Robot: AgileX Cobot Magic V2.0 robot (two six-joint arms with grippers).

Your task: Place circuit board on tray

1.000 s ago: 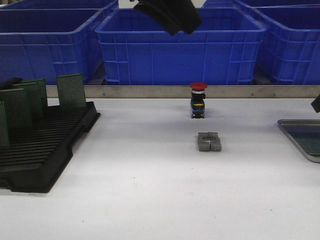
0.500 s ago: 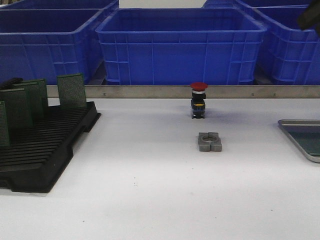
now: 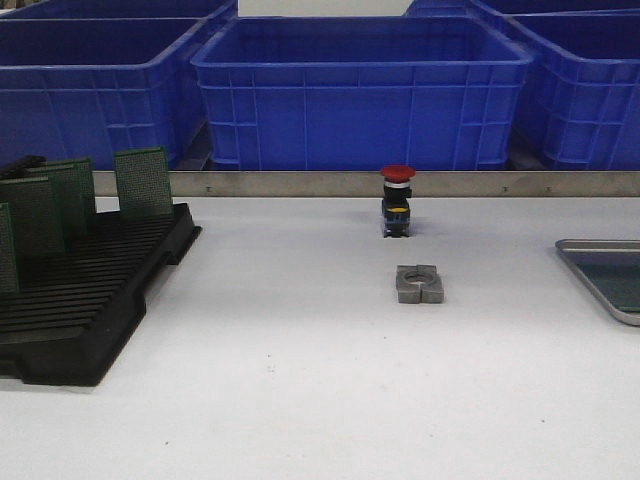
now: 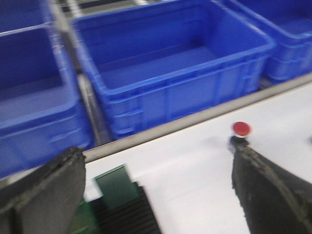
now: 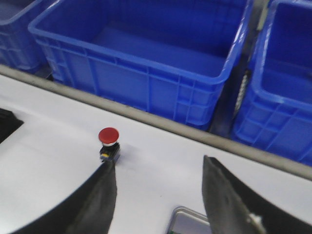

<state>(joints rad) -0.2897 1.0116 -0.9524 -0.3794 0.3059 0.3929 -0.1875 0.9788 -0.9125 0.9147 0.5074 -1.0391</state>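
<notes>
In the front view no arm shows. The tray (image 3: 600, 280) lies at the right edge of the frame, cut off by it, with a dark green sheet on its bottom that may be a board; too little shows to be sure. At the left edge a black rack (image 3: 85, 305) holds several green boards (image 3: 142, 181) standing upright in its slots. Near the middle stands a red button (image 3: 397, 200), and just below it in the frame lies a small grey block (image 3: 419, 283). Blue crates (image 3: 360, 90) fill the top of the frame behind a metal rail (image 3: 300, 183). The left gripper (image 4: 156, 190) has its fingers wide apart with nothing between them, above the rack end of the table. The right gripper (image 5: 158, 200) is likewise spread and empty, a corner of the tray (image 5: 187, 222) showing at the bottom between its fingers.
</notes>
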